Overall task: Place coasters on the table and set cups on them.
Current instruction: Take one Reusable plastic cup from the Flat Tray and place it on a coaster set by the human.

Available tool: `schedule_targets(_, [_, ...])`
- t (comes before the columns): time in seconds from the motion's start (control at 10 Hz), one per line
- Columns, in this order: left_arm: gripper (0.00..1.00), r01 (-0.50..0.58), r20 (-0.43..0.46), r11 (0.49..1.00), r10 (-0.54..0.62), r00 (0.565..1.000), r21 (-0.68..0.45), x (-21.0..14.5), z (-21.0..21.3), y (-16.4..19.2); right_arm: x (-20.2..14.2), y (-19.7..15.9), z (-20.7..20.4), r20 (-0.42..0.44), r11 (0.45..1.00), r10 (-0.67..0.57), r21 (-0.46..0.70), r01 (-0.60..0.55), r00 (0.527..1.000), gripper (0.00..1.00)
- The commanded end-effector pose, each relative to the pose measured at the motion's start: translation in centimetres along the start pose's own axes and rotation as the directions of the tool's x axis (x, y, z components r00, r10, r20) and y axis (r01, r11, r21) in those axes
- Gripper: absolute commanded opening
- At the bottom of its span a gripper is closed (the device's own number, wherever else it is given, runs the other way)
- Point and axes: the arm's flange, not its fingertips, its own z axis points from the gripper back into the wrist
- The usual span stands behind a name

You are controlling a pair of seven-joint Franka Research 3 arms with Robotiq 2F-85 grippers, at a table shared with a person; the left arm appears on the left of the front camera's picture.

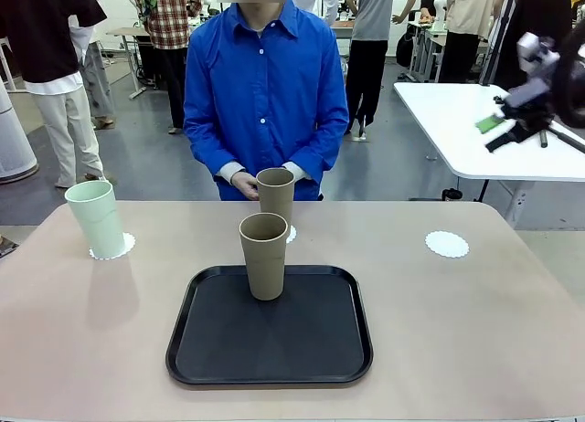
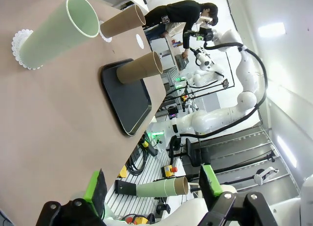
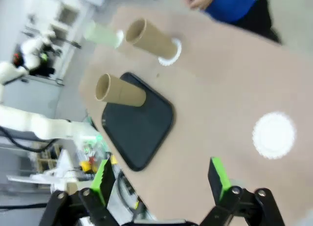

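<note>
The beige worktop (image 1: 475, 331) spans the front view, with a person in a blue shirt standing at its far side, hands (image 1: 245, 182) together just above the far edge. A black tray (image 1: 210, 349) with rounded corners and a low raised rim lies flat at the middle of the worktop on the robot's side. It carries a single tan cup (image 1: 264, 258), upright in the tray's far half, mouth up and empty inside. Just beyond the tray's far rim a second tan cup (image 1: 275, 194) stands upright on a white scalloped coaster (image 1: 291, 233), right in front of the person's hands; what can be seen of its inside looks empty. Well off to the robot's left, the mint green cup (image 1: 97, 219) stands upright on another coaster (image 1: 125, 247), whose lacy edge shows around its base; the left wrist view looks into its mouth and shows it empty. A third coaster (image 1: 447, 244) lies bare and flat on the worktop's far right part, well apart from the cups. The left gripper (image 2: 151, 179) hangs off the worktop's edge with its green-padded fingers spread and nothing between them. The right gripper (image 3: 160, 168) is above the worktop's right side, fingers likewise wide apart and holding nothing.
</note>
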Motion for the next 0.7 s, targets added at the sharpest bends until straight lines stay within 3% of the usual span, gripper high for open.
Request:
schedule_targets(0.0, [1.0, 0.003, 0.002, 1.0, -0.003, 1.0, 0.002, -0.1, 0.2, -0.2, 1.5, 3.6, -5.0, -0.114, 0.973, 0.16, -0.147, -0.176, 0.98, 1.0])
schedule_targets(0.3, [1.0, 0.003, 0.002, 1.0, -0.003, 1.0, 0.002, -0.1, 0.2, -0.2, 1.6, 12.7, -16.1, -0.38, 0.846, 0.397, -0.202, -0.494, 0.836, 1.0])
schedule_targets(0.6, [1.0, 0.003, 0.002, 1.0, -0.003, 1.0, 0.002, -0.1, 0.2, -0.2, -0.7, 16.3, -25.6, -0.543, 0.763, 0.466, -0.153, -0.628, 0.699, 1.0])
